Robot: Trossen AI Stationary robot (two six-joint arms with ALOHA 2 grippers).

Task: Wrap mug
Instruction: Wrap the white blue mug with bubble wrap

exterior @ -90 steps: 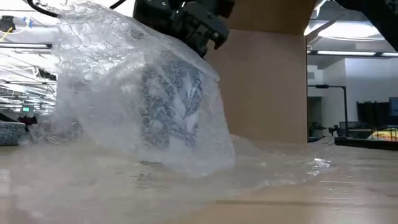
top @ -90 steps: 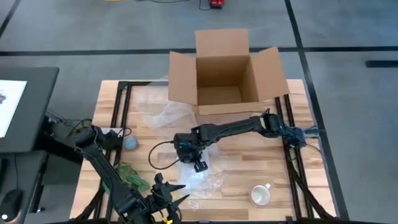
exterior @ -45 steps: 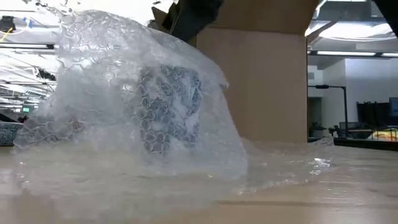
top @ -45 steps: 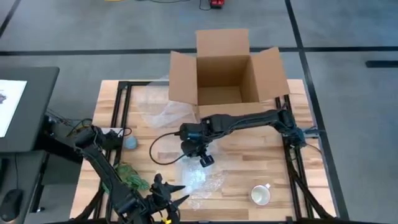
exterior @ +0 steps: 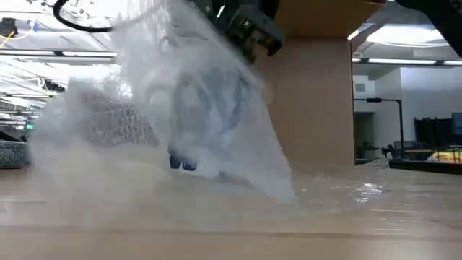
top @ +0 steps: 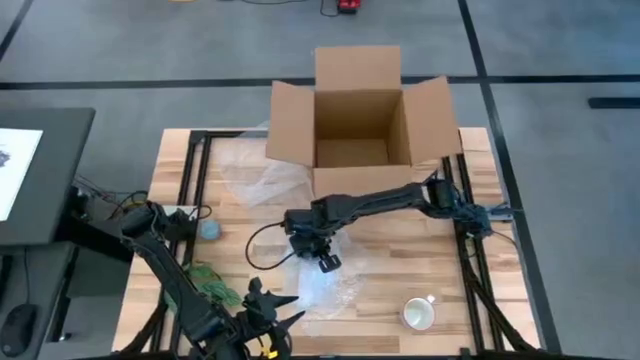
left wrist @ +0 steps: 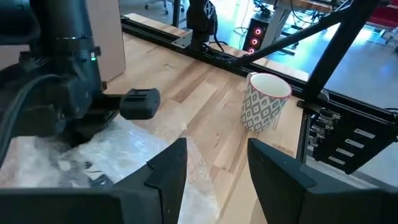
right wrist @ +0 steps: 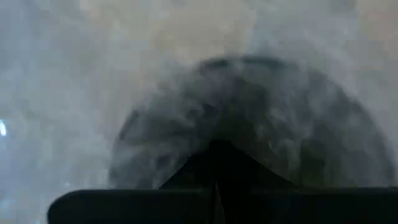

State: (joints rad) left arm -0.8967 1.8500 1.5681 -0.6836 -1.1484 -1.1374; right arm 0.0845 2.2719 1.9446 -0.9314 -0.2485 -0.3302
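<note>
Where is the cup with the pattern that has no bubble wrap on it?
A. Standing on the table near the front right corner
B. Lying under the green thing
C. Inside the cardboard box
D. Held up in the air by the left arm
A: the patterned mug stands bare and upright on the wooden table near its front right corner, apart from the bubble wrap that the right gripper works on.

obstacles: cardboard box (top: 360, 125) at back, bubble wrap (top: 325, 290) mid-table | free: table (top: 400, 250) right of wrap
</note>
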